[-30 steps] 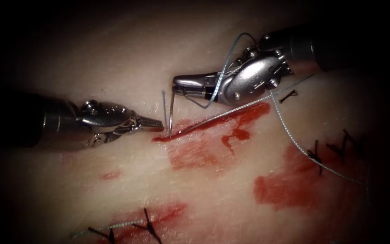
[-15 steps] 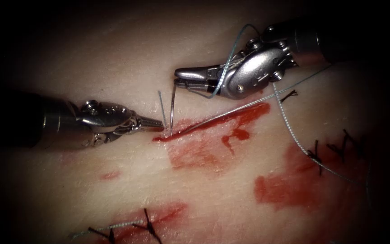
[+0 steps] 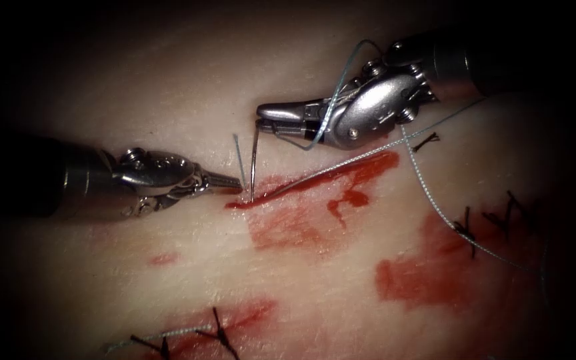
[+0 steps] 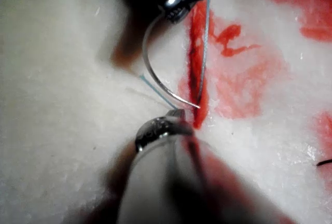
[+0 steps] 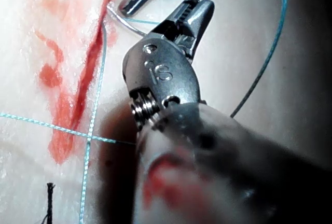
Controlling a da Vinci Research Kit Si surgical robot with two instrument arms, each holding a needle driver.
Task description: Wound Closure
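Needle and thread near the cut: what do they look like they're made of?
Needle: likely polished steel, thin, curved, glinting; the right tool grips its upper end, tip at the cut. Thread: pale blue, apparently braided fibre, twisted texture. Left tool holds the thread's short end.

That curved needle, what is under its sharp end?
The needle, held near its blunt end by the right hand, has its tip at the left end of the cut in the tissue. How deep it sits is hidden.
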